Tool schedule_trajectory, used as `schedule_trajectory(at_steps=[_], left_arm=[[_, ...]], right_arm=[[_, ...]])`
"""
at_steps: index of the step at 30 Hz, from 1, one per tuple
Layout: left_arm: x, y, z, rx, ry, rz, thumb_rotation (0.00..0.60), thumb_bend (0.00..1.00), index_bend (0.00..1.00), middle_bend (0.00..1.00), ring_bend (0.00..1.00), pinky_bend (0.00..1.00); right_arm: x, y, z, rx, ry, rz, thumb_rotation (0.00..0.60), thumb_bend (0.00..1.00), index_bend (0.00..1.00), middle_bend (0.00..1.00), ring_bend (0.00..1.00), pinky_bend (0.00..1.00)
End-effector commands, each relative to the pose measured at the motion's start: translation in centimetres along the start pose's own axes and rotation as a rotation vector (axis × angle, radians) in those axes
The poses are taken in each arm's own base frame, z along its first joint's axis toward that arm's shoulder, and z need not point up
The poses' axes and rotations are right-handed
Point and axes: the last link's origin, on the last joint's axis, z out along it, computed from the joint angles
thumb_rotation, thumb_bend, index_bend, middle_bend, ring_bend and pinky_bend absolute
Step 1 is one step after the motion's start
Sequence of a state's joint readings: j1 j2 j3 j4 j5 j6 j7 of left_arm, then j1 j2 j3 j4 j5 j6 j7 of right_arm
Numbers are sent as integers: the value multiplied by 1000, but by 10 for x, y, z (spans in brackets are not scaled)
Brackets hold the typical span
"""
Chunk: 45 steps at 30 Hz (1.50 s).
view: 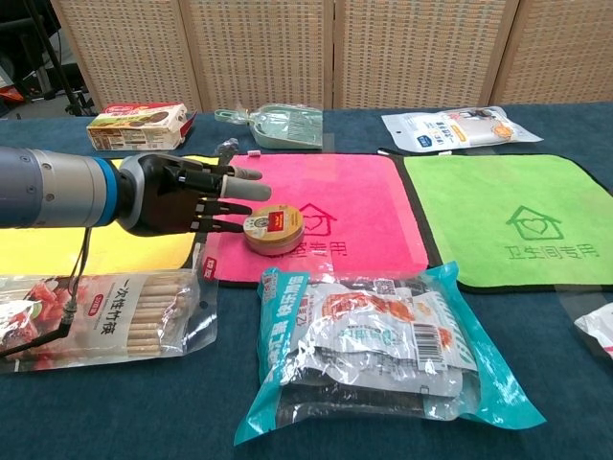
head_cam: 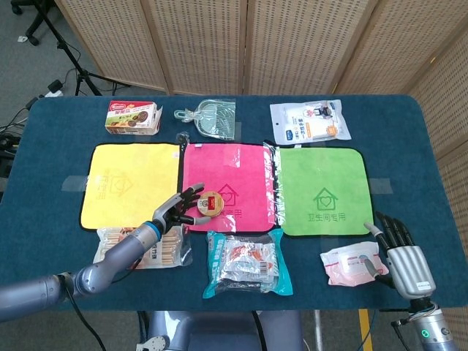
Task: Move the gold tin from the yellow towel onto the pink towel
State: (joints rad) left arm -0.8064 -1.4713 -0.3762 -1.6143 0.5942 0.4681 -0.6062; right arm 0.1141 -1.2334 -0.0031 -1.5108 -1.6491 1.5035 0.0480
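A dark blue table (head_cam: pixel 44 139) fills the room in front of the woven screens, and across its middle three towels lie side by side: the yellow towel (head_cam: pixel 124 183) on one end, the pink towel (head_cam: pixel 238 172) in the centre, the green towel (head_cam: pixel 322 190) at the other end. Near the front edge sit a teal snack bag (view: pixel 383 345), a packet of bamboo sticks (view: pixel 105 316) and a small pink wipes pack (head_cam: pixel 347 265). Along the far edge are a biscuit box (head_cam: pixel 133 118), a pale green dustpan (head_cam: pixel 212 117) and a white pouch (head_cam: pixel 308 121).

The left hand (view: pixel 177 195) reaches low over the pink towel's near corner, fingers (view: pixel 235 174) stretched out flat and apart, their tips just beside the gold tin (view: pixel 273 229); I cannot tell whether they touch it. The tin sits flat on the pink towel, near its front edge. The right hand (head_cam: pixel 406 259) rests beside the wipes pack, fingers spread and holding nothing.
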Motion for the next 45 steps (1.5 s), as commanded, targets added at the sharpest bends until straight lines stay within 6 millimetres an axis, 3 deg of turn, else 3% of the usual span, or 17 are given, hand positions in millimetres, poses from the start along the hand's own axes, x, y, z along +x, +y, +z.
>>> schedule_trajectory(at_steps=[1,21,23,28,34,38,42,45], left_arm=[[-7,2,5,-2,-8,8,600,212,57,0,0,0],[-40,20,32,-29,-32,21,600,212,57,0,0,0],[-40,21,33,-30,-32,19,600,212,57,0,0,0],[-20,29,28,-67,34,63,600,212,57,0,0,0],[33,43,1,-174,217,261,600,211,57,0,0,0],[54,40,-23,-232,313,426,600,211,57,0,0,0],[71,23,-56,-254,405,672,600,208,57,0,0,0],[79,-1,-85,-237,430,822,600,199,57,0,0,0]], right_arm=[[0,0,0,0,-1,1,600,363,149,0,0,75],[1,2,0,-1,1,7,600,363,149,0,0,74],[1,2,0,-1,1,7,600,363,150,0,0,74],[3,3,-1,-6,4,8,600,363,149,0,0,75],[3,3,-1,-6,4,4,600,363,149,0,0,75],[2,2,-1,-5,1,-2,600,363,149,0,0,74],[1,0,-1,-1,0,-8,600,363,150,0,0,75],[0,-1,-2,0,-1,-15,600,363,149,0,0,74]])
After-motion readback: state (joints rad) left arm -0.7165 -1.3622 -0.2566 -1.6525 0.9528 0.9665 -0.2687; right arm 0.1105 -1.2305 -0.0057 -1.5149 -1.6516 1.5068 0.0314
